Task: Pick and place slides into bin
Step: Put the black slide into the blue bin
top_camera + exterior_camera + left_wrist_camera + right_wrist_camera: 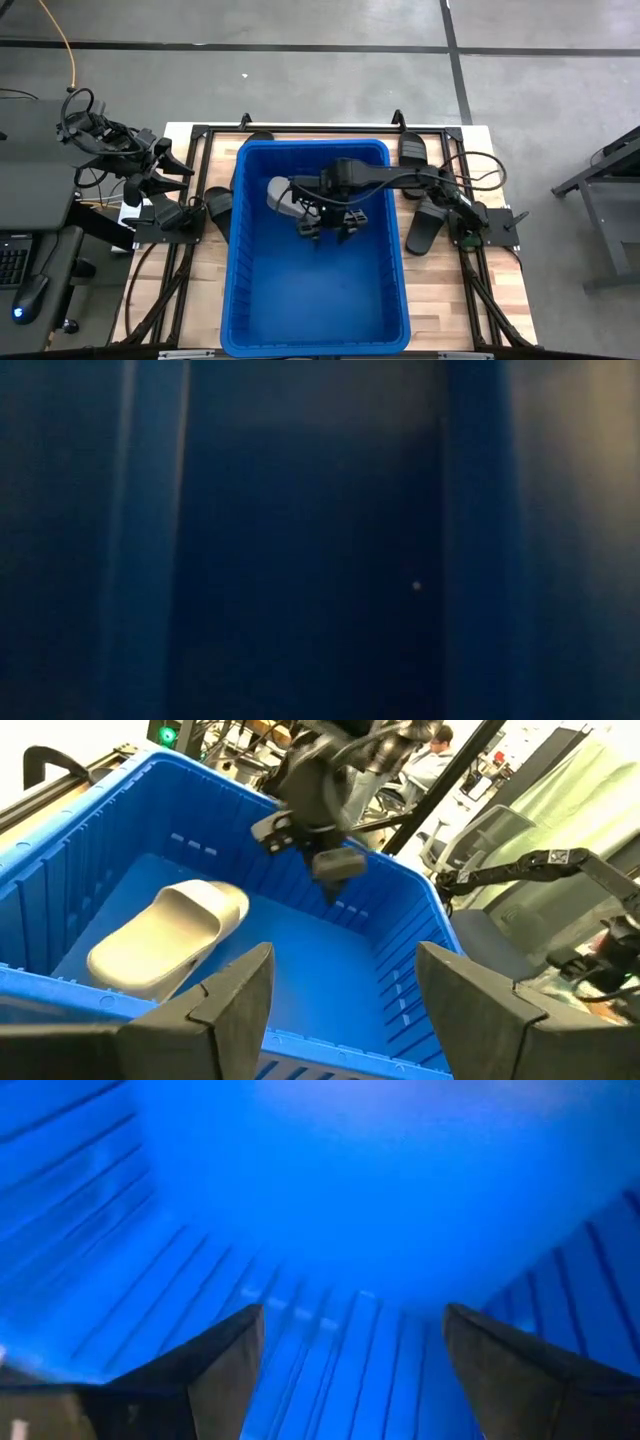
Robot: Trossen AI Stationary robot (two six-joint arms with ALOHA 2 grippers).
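Note:
The blue bin point(315, 300) stands in the middle of the table. One light grey slide point(283, 195) point(165, 935) lies sole down on the bin's floor, near its far left corner. My right gripper point(330, 228) point(315, 850) point(350, 1320) hangs open over the inside of the bin, just right of that slide and above it, with nothing between its fingers. My left gripper point(185, 185) point(340, 990) waits open at the bin's left side, above the table, pointing toward the bin. Black slides lie on the table around the bin.
One black slide point(218, 205) lies left of the bin, and one point(258, 137) lies behind its far rim. Two more point(415, 150) point(428, 225) lie to its right. The low view shows only the bin's dark blue wall point(300, 540). Chairs and a person show beyond the table.

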